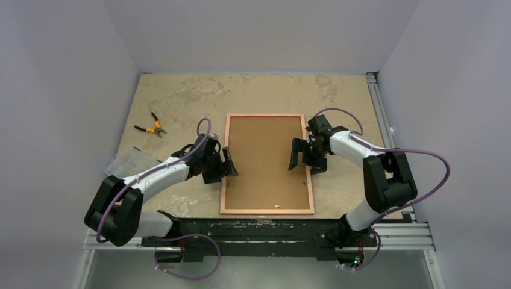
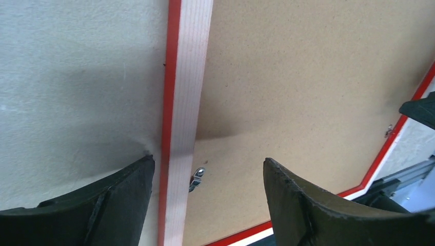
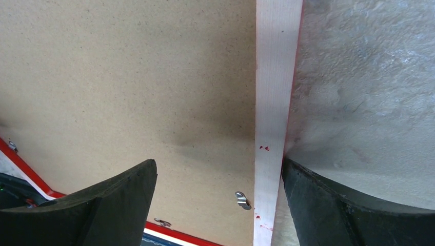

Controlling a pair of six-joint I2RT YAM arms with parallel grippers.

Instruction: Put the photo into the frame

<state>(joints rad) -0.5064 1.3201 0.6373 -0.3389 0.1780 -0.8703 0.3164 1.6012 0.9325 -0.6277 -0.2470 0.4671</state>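
**Current state.** The frame (image 1: 265, 115) lies back-up at the centre of the surface, long axis running 12 to 6 o'clock. The backing board (image 1: 265, 159) sits inside its rails. The photo is not visible in any view, so it cannot be told whether it lies under the board.

**Hands.** The left hand (image 1: 223, 173) is at the frame's 9 o'clock rail and the right hand (image 1: 307, 164) at its 3 o'clock rail. Both have their jaws spread wide and hold nothing. Each straddles its rail, with one finger over the board and the other over the bare surface.

**Step in hand.** This is probably work on the board's retention. A small metal tab (image 2: 196, 177) sits at the rail's inner edge below the left hand, and another tab (image 3: 242, 200) below the right.

**Next move.**
- Place one fingertip precisely against a tab and turn it.
- Brace the frame with the other hand, as it is likely to slide.
- Apply light pressure, since the board is thin.
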